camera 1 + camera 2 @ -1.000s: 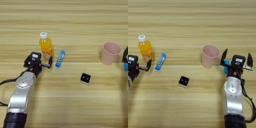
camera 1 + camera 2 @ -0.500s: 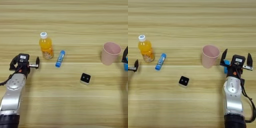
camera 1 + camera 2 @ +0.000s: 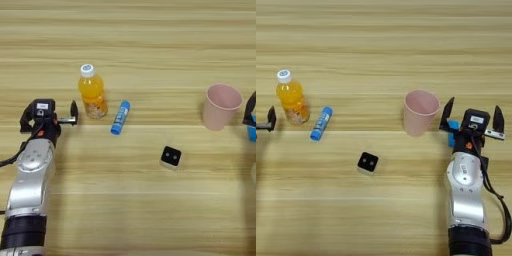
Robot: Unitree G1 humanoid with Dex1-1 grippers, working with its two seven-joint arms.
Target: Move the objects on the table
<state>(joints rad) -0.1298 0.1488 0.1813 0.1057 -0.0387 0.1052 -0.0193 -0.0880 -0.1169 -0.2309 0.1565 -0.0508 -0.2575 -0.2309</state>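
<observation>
At the left side of the wooden table (image 3: pixel 150 45) you have the left gripper (image 3: pixel 48 116), with its two black fingers spread apart and holding nothing; its right finger stands just beside the orange-drink bottle (image 3: pixel 92 93) but I judge it does not touch it. This bottle stands upright, with a white cap, and it looks full, so it will probably be the heaviest of the objects; its plastic wall is smooth and round, so you should take it low on the body, near the label, not at the cap. Just to the right of it lies the blue-and-white tube (image 3: pixel 120 117), flat on the table and a little slanted; it seems light and stiff, and it may roll, so close on the middle of it, across its long axis. Further right and nearer to you sits the small black cube (image 3: pixel 171 157), apart from everything; it looks rigid and light, and its flat sides give a sure hold. Then comes the pink cup (image 3: pixel 421 112), upright and empty; it is probably thin and easy to tip or crush, so grip it gently at the rim or wall. Just beside it, on its right, the right gripper (image 3: pixel 472 117) has its fingers wide open, also empty.
</observation>
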